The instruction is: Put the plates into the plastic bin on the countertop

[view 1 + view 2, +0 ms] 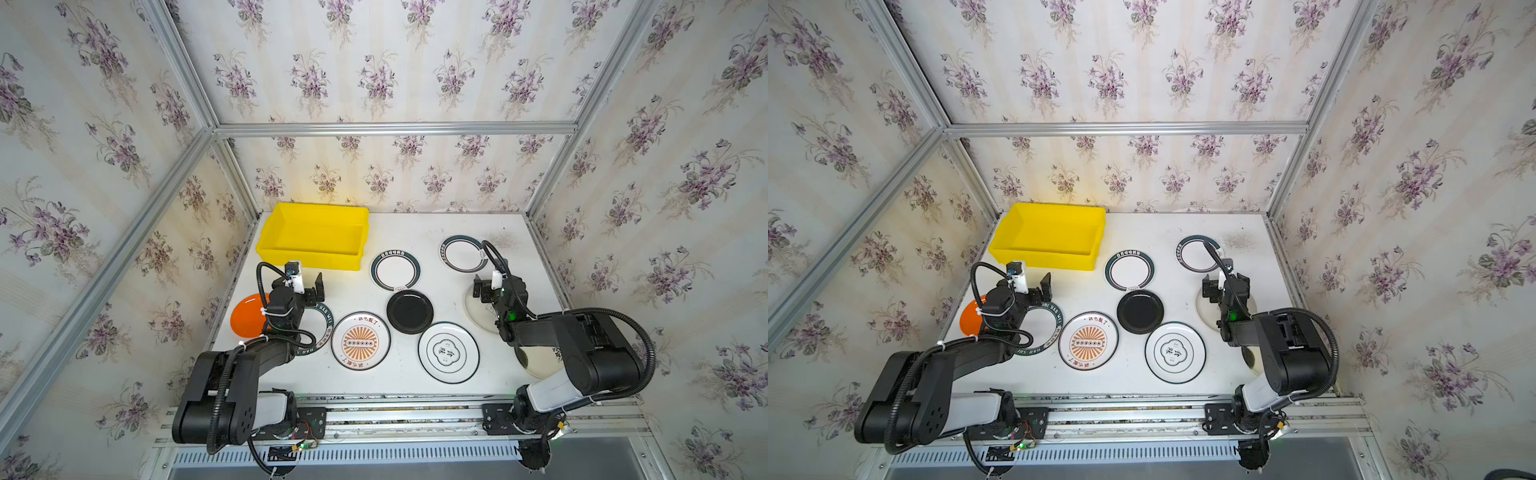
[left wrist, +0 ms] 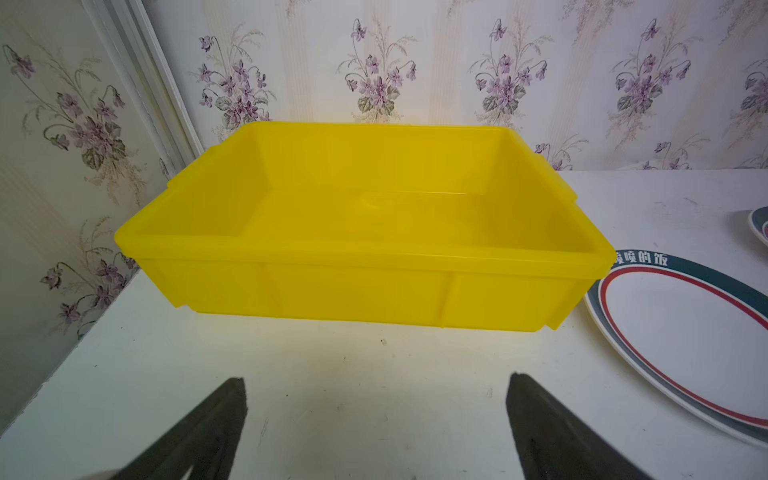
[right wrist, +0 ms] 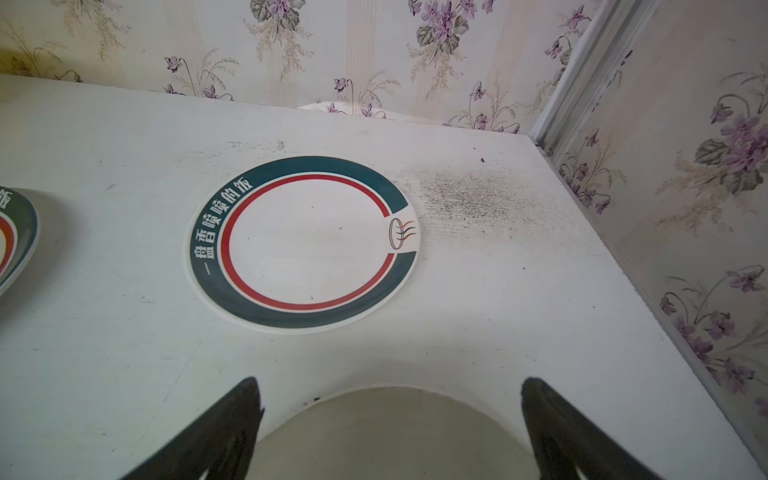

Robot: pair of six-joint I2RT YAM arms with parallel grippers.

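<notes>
The plastic bin (image 1: 307,261) is sitting empty at the upper left of the desk (image 1: 419,230) in both top views, while the plates are lying flat outside it. An orange plate (image 1: 245,318) is lying at the left edge, and a sunburst plate (image 1: 360,341), a black plate (image 1: 409,311) and an emblem plate (image 1: 448,352) are lying across the middle. A green-rimmed plate (image 1: 395,271) is lying just right of the bin, and a cream plate (image 3: 395,436) is lying at the right. The left arm's jaws are hanging spread wide and empty just in front of the bin. The right arm's jaws are standing spread wide over the cream plate's far edge, pinching nothing. The plates are looking stiff, glossy and probably slippery, light enough for one arm yet likely to chip or clatter if dropped. Lying flush, each is offering only its thin rim, so a hold should be going there, with one jaw slipping beneath the lip. The desk is showing white and scuffed, with a dark speckled patch (image 3: 469,195) near its upper right corner. Floral wallpaper (image 1: 374,75) and aluminium rails (image 1: 395,128) are enclosing the space.
</notes>
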